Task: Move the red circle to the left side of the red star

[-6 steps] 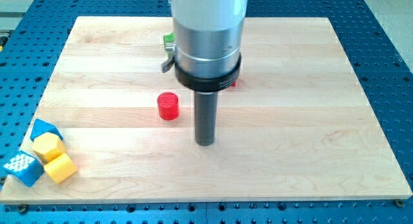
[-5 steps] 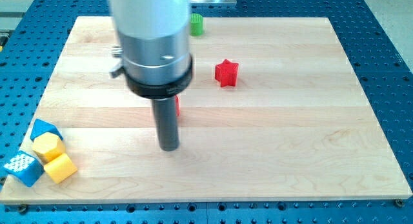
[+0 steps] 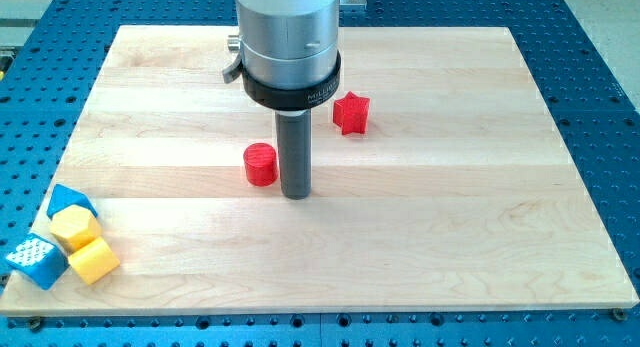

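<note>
Nearest us, along the lower edge of the frame, we see a blue perforated base [image 3: 330,332] carrying the pale wooden table [image 3: 480,227], whose planks run across the frame. At the lower left corner of the table sits a tight cluster of blocks: a yellow cube [image 3: 93,260], a yellow block of rounder shape [image 3: 75,228] touching it, a blue block [image 3: 68,200] just above, and a blue-and-white patterned block [image 3: 33,261] hanging over the table's edge. Moving up to mid-frame, our end effector is a plain dark rod with nothing to open or close, so it grasps nothing; my tip [image 3: 295,195] rests on the table just right of the red circle [image 3: 261,164], close beside it, though we cannot tell if they touch. Farther up and to the right, the red star [image 3: 351,113] stands well apart from the circle, partly beside the arm's metal housing [image 3: 288,37].
</note>
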Robot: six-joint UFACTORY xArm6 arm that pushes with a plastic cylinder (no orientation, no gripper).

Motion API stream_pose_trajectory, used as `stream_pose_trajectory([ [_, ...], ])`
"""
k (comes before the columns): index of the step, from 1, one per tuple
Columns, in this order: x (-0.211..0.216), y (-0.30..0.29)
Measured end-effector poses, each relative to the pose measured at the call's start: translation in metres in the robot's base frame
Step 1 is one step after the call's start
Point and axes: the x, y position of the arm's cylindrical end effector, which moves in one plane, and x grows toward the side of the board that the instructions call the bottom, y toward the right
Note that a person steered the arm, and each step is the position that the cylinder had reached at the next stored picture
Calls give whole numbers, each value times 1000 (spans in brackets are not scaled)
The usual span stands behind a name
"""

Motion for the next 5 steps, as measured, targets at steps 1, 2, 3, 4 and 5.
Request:
stream_pose_trajectory([
  [1,-1,-32],
  [2,5,-56],
  [3,-19,-67],
  [4,-54,-22],
  [5,-23,18],
])
